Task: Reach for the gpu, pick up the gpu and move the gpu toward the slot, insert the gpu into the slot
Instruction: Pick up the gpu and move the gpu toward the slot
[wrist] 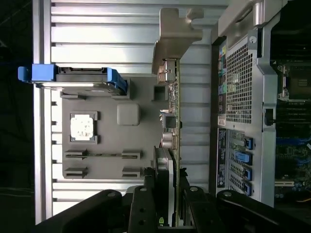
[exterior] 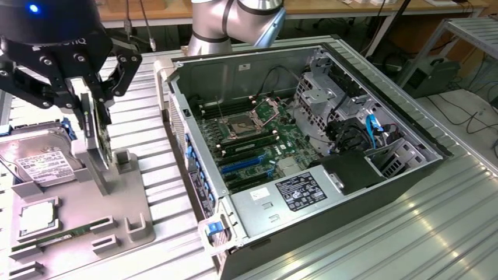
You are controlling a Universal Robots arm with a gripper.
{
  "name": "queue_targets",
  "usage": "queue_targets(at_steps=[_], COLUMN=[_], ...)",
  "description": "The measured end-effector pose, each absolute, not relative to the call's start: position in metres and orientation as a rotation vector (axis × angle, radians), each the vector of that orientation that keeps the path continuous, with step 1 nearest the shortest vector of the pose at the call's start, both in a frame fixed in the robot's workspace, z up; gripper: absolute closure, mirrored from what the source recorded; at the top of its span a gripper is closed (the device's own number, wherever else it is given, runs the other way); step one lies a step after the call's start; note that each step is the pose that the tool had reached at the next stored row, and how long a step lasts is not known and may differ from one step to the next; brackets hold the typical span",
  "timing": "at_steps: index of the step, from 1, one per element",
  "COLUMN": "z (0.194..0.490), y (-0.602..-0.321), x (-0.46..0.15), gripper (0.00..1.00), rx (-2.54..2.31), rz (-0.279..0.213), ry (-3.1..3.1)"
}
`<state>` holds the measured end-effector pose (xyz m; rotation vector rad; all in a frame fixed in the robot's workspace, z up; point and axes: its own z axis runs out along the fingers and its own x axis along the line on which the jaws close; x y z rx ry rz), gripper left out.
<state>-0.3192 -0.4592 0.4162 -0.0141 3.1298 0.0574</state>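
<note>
Lying open on its side, the computer case (exterior: 225,73) gives you the motherboard face-up, so a card can go straight down into it. On the exterior view's left, the gripper holds the gpu (exterior: 97,146) on edge in the air, lifted out of the grey holder. The jaws are clamped on the card there, well apart from the blue slot (exterior: 241,164).

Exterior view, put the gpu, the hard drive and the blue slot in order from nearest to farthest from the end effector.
1. gpu, upright between the fingers of the end effector.
2. hard drive, lying low at the exterior view's left.
3. slot, inside the case, toward the exterior view's right.
</note>
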Motion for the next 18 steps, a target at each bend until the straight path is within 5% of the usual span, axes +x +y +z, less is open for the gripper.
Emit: queue_targets(at_steps=[18], z=[0.431], y=[-0.459], x=[-0.298], gripper=[0.72], rx=[-0.014], rz=[0.058], ry=[3.130])
